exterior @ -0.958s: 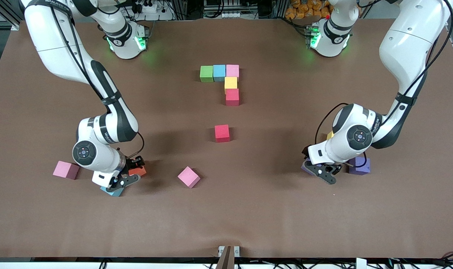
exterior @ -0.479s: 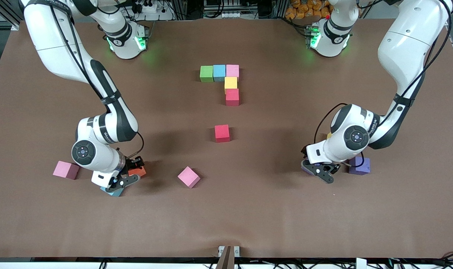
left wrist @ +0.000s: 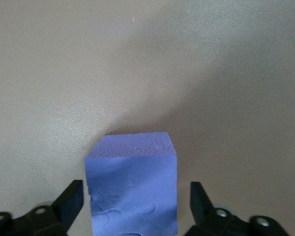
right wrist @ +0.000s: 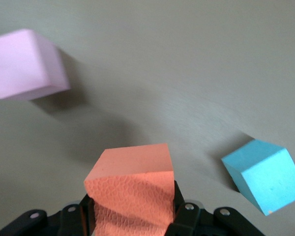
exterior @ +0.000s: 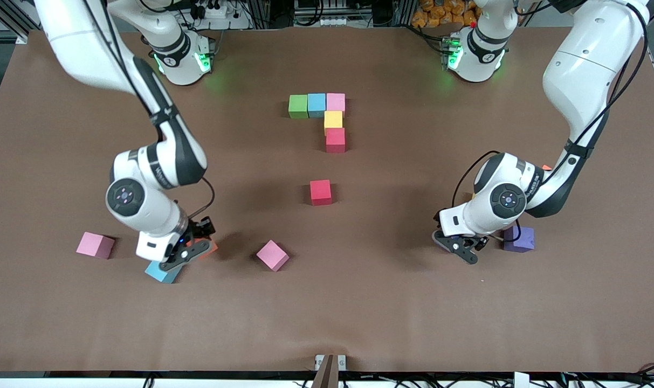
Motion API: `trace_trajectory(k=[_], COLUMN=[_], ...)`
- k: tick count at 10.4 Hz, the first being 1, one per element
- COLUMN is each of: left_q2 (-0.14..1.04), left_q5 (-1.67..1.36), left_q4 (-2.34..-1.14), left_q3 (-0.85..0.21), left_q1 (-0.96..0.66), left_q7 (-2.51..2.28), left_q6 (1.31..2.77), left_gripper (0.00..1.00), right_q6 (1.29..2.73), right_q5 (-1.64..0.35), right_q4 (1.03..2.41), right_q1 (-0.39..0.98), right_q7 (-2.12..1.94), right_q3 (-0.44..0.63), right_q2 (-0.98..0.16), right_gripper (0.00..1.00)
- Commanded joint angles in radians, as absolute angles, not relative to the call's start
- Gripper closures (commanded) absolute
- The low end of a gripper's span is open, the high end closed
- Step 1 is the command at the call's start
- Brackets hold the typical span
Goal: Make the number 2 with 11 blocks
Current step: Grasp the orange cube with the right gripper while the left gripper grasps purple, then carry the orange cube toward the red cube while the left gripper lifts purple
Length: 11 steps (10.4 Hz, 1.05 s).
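**Both arms at blocks, digit part built**

The right gripper (exterior: 189,249) pinches an orange block (right wrist: 130,184) and holds it off the table (exterior: 359,312), over the right arm's end, beside a light blue block (exterior: 162,272). A pink block (exterior: 95,245) lies near it toward the table's edge, and a tilted pink block (exterior: 273,255) lies toward the middle.

The left gripper (exterior: 459,245) is low at the left arm's end, its fingers (left wrist: 69,201) spread on either side of a purple block (left wrist: 132,191); they seem not to touch it, though the gap is slim. A second purple block (exterior: 519,239) sits just beside that gripper.

The number 2 (exterior: 327,116) so far is a top row of green, light blue and pink cubes, with a yellow cube and then a red one in a column nearer the camera under the pink. A loose red block (exterior: 321,192) lies nearer still, apart from it.
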<state>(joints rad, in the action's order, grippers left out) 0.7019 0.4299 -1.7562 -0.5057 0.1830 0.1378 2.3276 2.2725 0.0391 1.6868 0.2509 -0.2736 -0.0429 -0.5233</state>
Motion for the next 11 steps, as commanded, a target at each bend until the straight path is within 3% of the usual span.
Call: trace_trajectory(k=[1, 2, 3, 6, 11], left_q2=[0.706, 0.703, 0.700, 0.634, 0.546], left_q5=[0.462, 0.462, 0.462, 0.457, 0.439], left_q4=[-1.744, -1.743, -1.740, -1.740, -1.740], left_q3=[-0.505, -0.505, -0.506, -0.515, -0.615], left_q1=[0.169, 0.157, 0.155, 0.138, 0.155], left_q7=[0.069, 0.036, 0.013, -0.049, -0.153], left_q6=[2.327, 2.324, 2.324, 2.283, 2.163], left_gripper=[0.73, 0.87, 0.92, 0.91, 0.90], right_q6=[2.275, 2.275, 2.273, 2.252, 2.250], right_q5=[0.055, 0.055, 0.054, 0.054, 0.054], right_q4=[1.793, 1.825, 1.856, 1.952, 2.031], right_q1=[0.317, 0.348, 0.389, 0.515, 0.698], right_q7=[-0.334, -0.359, -0.371, -0.376, -0.399], right_q3=[-0.041, -0.041, -0.041, -0.041, -0.041], right_q2=[-0.411, -0.379, -0.349, -0.278, -0.276], right_gripper=[0.63, 0.63, 0.63, 0.62, 0.62])
